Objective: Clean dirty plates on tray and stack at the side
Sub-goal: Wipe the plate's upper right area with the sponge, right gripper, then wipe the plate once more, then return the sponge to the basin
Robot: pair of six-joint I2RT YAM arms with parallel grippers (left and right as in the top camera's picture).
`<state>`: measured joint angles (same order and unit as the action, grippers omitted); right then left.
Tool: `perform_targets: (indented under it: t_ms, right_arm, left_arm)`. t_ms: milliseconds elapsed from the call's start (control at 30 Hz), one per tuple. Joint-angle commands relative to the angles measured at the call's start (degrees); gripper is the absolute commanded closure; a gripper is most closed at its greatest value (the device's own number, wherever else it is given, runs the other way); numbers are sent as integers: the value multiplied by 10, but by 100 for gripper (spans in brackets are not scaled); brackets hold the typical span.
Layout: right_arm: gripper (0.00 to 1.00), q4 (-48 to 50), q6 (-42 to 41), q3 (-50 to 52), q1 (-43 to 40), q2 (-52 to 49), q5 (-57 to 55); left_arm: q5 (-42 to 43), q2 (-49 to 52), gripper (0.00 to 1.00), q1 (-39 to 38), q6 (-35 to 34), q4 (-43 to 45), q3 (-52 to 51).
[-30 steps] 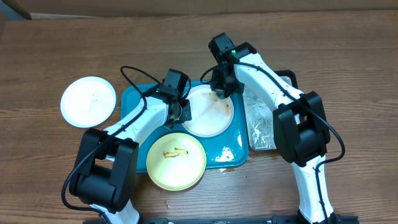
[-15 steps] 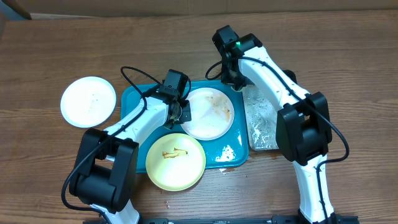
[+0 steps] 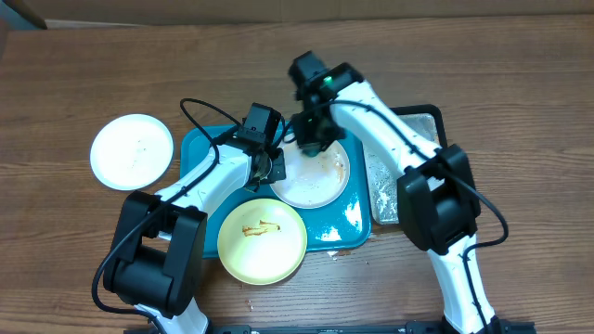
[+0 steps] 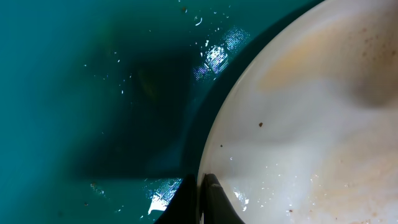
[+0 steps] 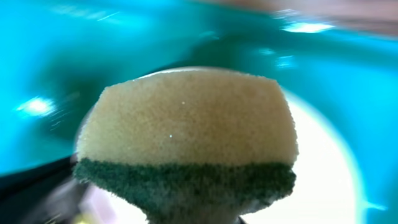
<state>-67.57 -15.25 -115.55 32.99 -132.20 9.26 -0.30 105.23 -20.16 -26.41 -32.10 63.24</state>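
Overhead: left gripper [image 3: 277, 172] is pinching white plate [image 3: 320, 181] rim, right gripper [image 3: 311, 141] is clamping sponge [image 5: 186, 137]; hard scrubbing could be prying plate free.

In the right wrist view the sponge [image 5: 186, 143] blocks most of the white plate [image 5: 323, 162], and the tray [image 5: 155, 37] is blurred.

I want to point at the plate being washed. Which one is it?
Find the big teal tray in the middle of the wooden table. The white plate lying in its right half, under the sponge that the right gripper holds, is the one. The other white plate sits off the tray on the left, and the yellow-green plate hangs over the tray's front edge.
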Motion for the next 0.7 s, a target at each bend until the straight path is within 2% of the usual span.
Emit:
perform_targets:
  t_ms: [0,300,667]
  right_arm:
    - [96,6,27,-14,15,-6,97]
    - [96,14,2,3,18,-6,127]
    - [96,103,5,117,-4,-6,165]
  left_arm:
    - [-16,4,96,-1,15,0,-12]
    - [-16,4,96,-1,15,-1,-13]
    - [-12,4,96,-2,15,-6,-13]
